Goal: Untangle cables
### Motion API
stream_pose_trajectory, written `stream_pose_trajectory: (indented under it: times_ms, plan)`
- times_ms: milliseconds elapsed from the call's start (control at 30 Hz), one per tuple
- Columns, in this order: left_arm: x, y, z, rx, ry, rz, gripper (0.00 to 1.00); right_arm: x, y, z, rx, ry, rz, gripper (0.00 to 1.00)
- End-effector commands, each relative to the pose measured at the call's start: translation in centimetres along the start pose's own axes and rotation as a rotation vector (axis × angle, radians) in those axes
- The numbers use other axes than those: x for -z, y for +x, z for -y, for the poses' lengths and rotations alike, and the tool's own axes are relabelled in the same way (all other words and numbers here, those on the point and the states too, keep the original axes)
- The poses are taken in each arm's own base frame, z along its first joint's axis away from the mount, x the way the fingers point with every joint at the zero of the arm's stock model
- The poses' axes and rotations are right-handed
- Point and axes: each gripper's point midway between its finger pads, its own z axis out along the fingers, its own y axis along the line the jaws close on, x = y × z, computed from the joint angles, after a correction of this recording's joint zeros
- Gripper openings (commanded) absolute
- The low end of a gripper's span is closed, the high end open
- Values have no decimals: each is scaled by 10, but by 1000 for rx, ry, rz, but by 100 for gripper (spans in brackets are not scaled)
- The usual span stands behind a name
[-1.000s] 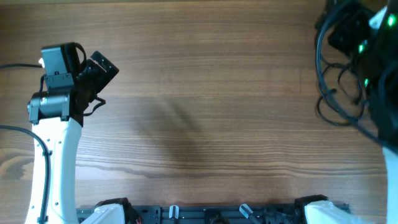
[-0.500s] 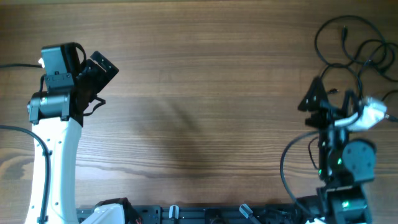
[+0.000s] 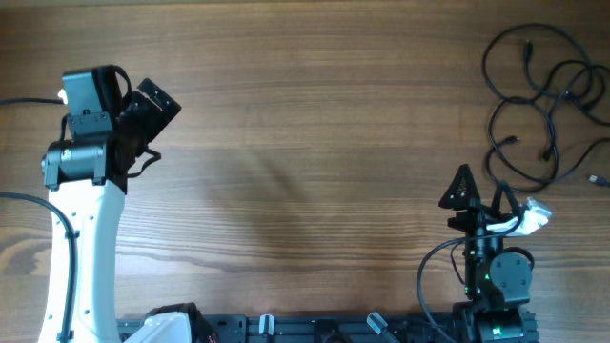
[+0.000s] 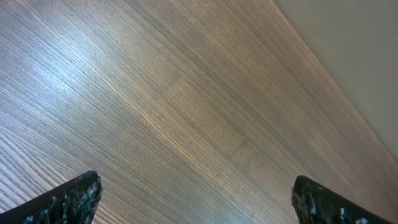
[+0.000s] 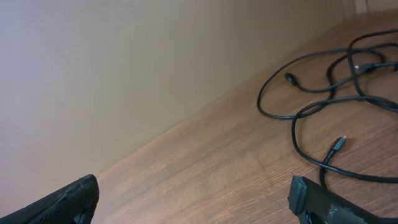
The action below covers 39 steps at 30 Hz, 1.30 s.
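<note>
The cables (image 3: 538, 90) are thin black cords lying in overlapping loops at the table's far right, with small plug ends sticking out. They also show in the right wrist view (image 5: 323, 102), ahead and to the right of the fingers, with one plug (image 5: 338, 144) close by. My right gripper (image 3: 479, 197) is open and empty, near the front right edge, below the cables and apart from them; the right wrist view (image 5: 196, 202) shows bare wood between its fingers. My left gripper (image 3: 152, 112) is open and empty at the far left, over bare wood in its own view (image 4: 199, 205).
The wooden table (image 3: 315, 143) fills the overhead view. The white left arm (image 3: 81, 248) runs along the left side. The arm bases and a black rail (image 3: 315, 329) lie at the front edge. A pale wall (image 5: 124, 62) stands beyond the table edge.
My right arm has drawn back from over the cables at the far right to the front right edge, which uncovers the whole tangle. The left arm has not moved.
</note>
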Motion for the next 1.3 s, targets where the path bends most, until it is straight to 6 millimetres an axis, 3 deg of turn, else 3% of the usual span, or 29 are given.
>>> stream_pose_trajectory:
  times_ms: [0, 233, 600, 767, 833, 900, 933, 1000, 1067, 1267]
  plan:
    - [-1, -3, -3, -17, -11, 8, 100, 1, 9, -13, 88, -81, -47, 100]
    - [-1, -3, -3, -17, -11, 8, 100, -2, 20, -9, 96, -65, -92, 100]
    - [-1, -3, -3, -17, -11, 8, 100, -2, 20, -8, 97, -63, -95, 100]
    - [1, -5, -13, -20, -64, 30, 100, -2, 20, -8, 97, -63, -94, 99]
    - [5, -9, -2, -55, 0, 71, 100, -2, 20, -8, 97, -63, -94, 100]
    - [12, -11, 24, -193, 145, 148, 100, -2, 20, -8, 97, -63, -94, 100]
    - [19, -9, 37, -280, 234, 209, 100, -2, 20, -8, 97, -63, -95, 100]
    - [27, -3, 44, -345, 322, 295, 100, -2, 20, -8, 97, -63, -95, 100]
    - [37, 6, 42, -363, 398, 384, 100, -2, 20, -8, 97, -63, -94, 100]
    - [58, 64, 25, -621, 557, 587, 100, -2, 20, -8, 97, -63, -94, 100]
